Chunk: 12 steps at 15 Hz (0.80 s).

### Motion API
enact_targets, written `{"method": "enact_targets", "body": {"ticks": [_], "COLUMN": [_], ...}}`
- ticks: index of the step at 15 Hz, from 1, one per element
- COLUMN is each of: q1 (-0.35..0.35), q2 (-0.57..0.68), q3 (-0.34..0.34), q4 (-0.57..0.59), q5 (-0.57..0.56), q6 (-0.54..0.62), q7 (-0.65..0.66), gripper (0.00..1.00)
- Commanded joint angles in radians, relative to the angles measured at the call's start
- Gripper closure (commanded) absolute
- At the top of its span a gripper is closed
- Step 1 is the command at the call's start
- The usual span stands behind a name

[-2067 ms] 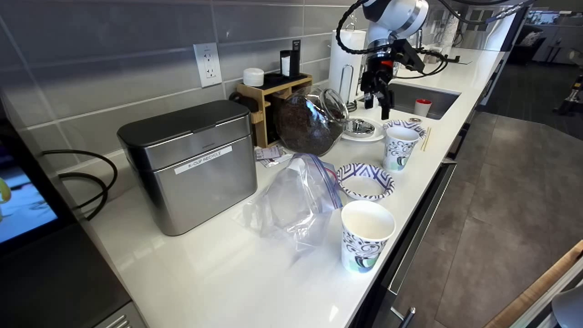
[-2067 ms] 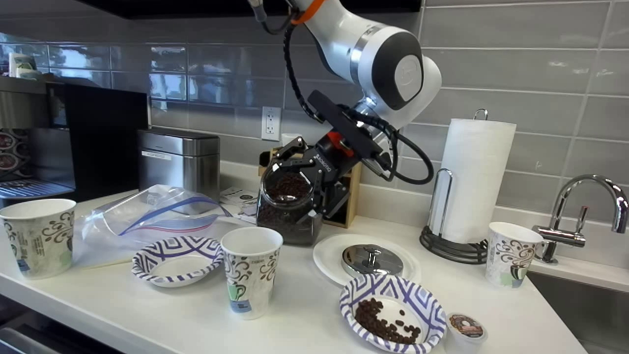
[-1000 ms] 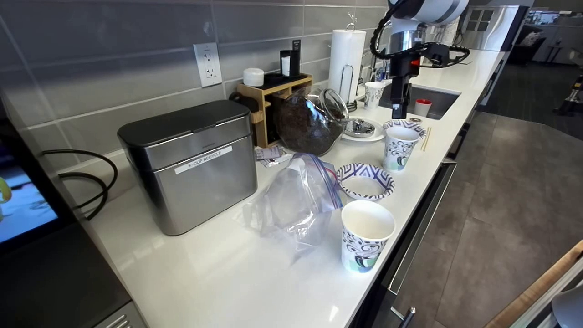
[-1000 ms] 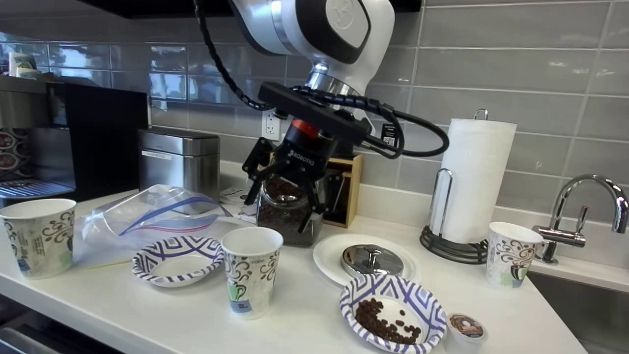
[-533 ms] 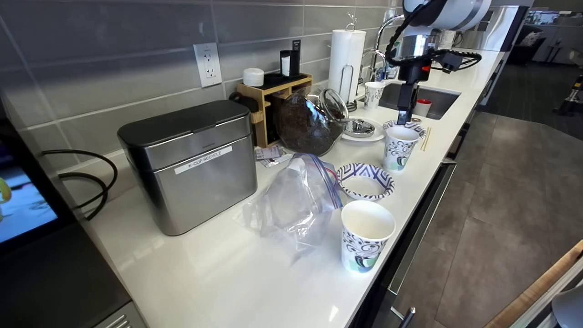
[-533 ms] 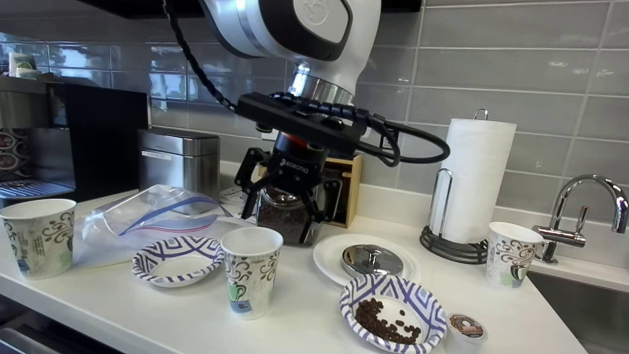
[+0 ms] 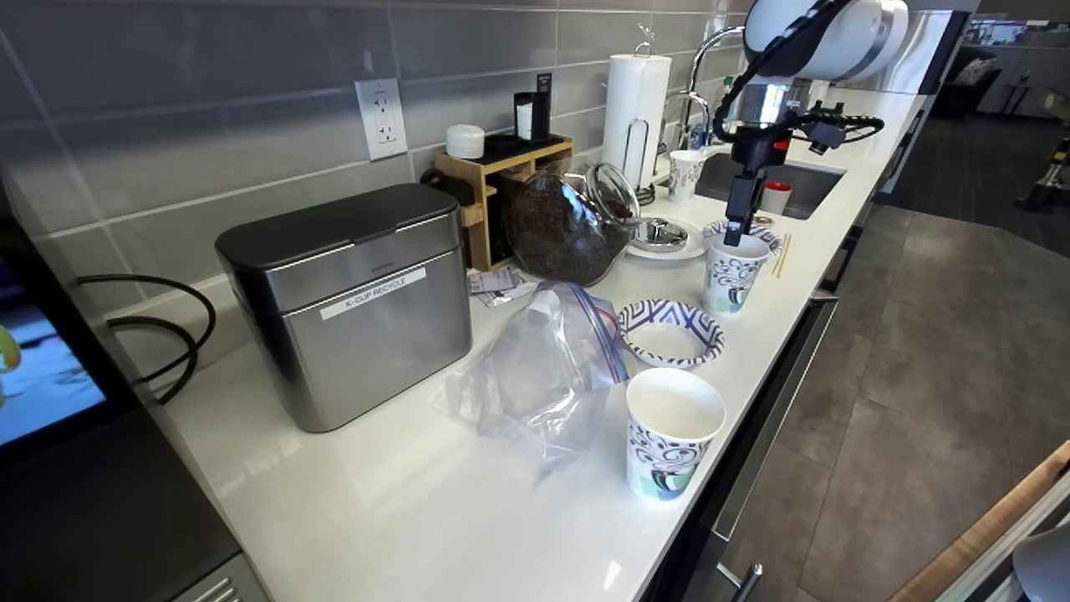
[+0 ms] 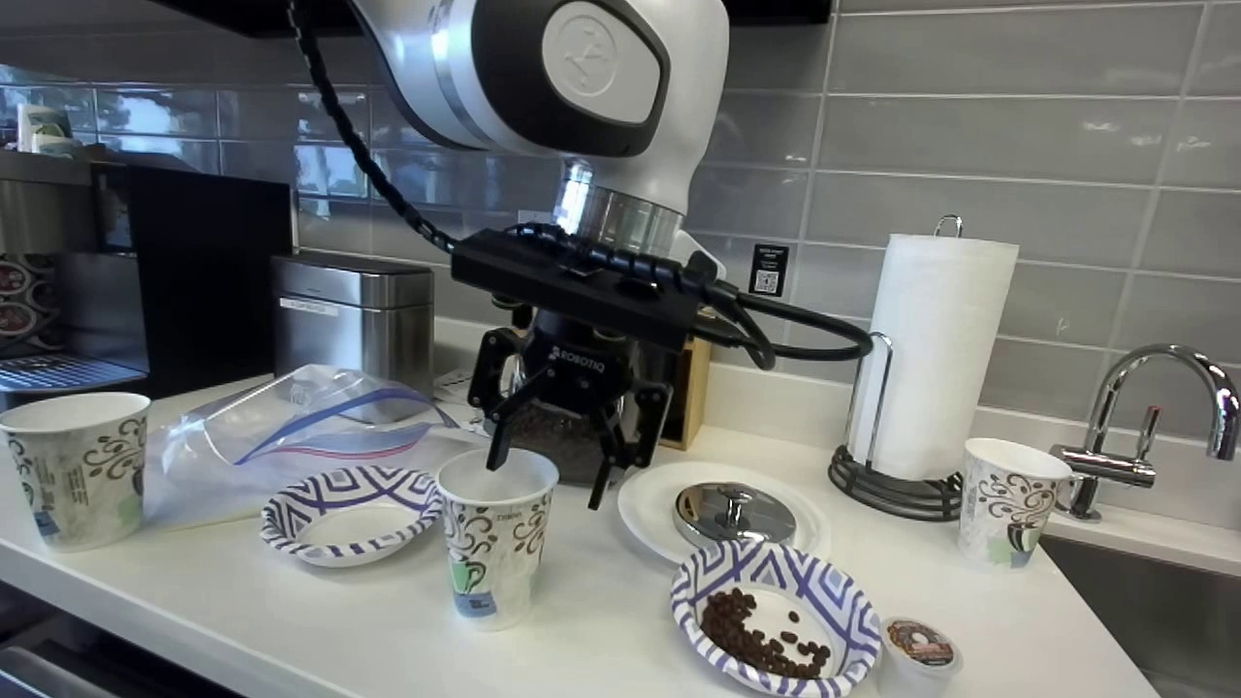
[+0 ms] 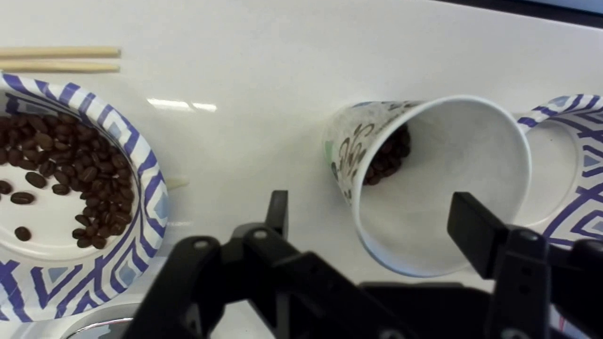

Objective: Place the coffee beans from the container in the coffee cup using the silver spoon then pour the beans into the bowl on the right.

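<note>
Checking your gripper (image 8: pixel 548 481), you find its jaws spread wide with nothing between them gripped; 1 jaw lines up with the mouth of the coffee cup (image 8: pixel 496 553), and whether it dips below the rim you cannot tell. The cup stands upright on the counter (image 8: pixel 601 630), between the bean-holding bowl (image 8: pixel 842 603) and a 2nd patterned bowl (image 8: pixel 364 526). Your wrist view confirms coffee beans (image 9: pixel 392 153) low inside the cup. The glass container (image 7: pixel 556 230) sits beside the wooden rack (image 7: pixel 478 234).
</note>
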Motion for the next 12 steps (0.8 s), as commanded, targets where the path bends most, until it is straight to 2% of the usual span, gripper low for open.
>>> {"method": "enact_targets", "body": {"ticks": [1, 2, 8, 12], "q1": [0.022, 0.022, 0.024, 0.026], "q2": [-0.016, -0.014, -0.007, -0.003], "q3": [-0.017, -0.017, -0.022, -0.023], "q4": [-0.041, -0.043, -0.037, -0.030], "q5": [-0.030, -0.031, -0.056, -0.069], "q6": [0.058, 0.063, 0.078, 0.072], "q7": [0.036, 0.038, 0.071, 0.082], "gripper": [0.44, 0.54, 0.98, 1.00]}}
